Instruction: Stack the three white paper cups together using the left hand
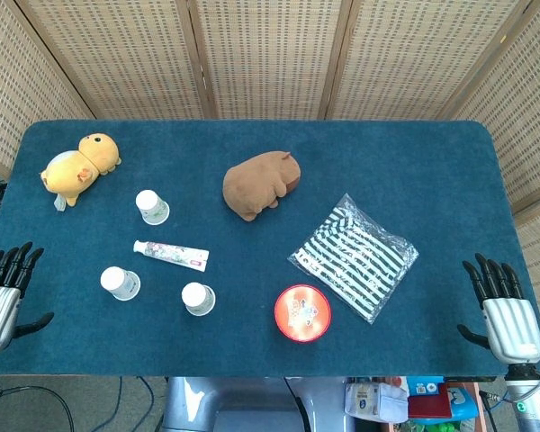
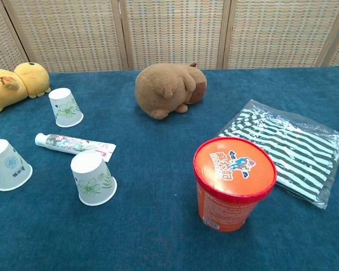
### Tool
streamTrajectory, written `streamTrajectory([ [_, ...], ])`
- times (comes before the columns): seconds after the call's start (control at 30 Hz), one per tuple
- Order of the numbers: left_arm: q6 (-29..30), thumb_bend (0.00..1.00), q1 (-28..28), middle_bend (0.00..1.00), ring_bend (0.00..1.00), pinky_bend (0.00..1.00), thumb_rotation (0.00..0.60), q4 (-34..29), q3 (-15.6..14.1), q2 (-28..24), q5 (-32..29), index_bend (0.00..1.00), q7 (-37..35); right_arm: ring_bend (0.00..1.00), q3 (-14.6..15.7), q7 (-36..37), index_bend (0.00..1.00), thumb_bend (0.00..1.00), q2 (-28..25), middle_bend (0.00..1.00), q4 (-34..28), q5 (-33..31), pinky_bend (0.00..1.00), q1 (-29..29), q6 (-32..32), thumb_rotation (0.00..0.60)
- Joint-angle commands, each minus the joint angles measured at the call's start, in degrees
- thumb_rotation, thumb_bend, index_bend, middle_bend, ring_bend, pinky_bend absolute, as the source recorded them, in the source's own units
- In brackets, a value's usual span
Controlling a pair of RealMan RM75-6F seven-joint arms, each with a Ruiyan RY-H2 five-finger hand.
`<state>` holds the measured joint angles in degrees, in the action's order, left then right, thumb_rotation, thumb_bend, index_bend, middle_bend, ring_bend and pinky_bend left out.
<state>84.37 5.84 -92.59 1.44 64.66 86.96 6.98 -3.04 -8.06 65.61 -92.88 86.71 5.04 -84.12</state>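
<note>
Three white paper cups with flower prints stand upside down and apart on the blue table. One cup is farthest back, one cup is at the left, and one cup is nearest the front. My left hand hovers at the table's left front edge, fingers spread and empty, well left of the cups. My right hand is at the right front edge, also spread and empty. Neither hand shows in the chest view.
A toothpaste tube lies between the cups. A yellow plush is at back left, a brown plush mid-table, an orange-lidded tub at front, and a striped bag to the right.
</note>
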Motion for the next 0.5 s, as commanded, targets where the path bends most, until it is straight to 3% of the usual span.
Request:
streamTrajectory([
  [0.03, -0.08, 0.16, 0.04, 0.0, 0.0, 0.0, 0.6, 0.01, -0.02, 0.06, -0.02, 0.0, 0.07, 0.0, 0.02, 0.03, 0.0, 0.05, 0.0, 0.0, 0.0, 0.07, 0.0, 0.02, 0.01, 0.6],
  [0.5, -0.26, 0.17, 0.88, 0.0, 0.0, 0.0, 0.6, -3.69, -0.49, -1.2, 2.42, 0.0, 0.77, 0.0, 0.19, 0.02, 0.0, 0.05, 0.16, 0.0, -0.15, 0.3, 0.0, 0.2, 0.29, 0.6],
])
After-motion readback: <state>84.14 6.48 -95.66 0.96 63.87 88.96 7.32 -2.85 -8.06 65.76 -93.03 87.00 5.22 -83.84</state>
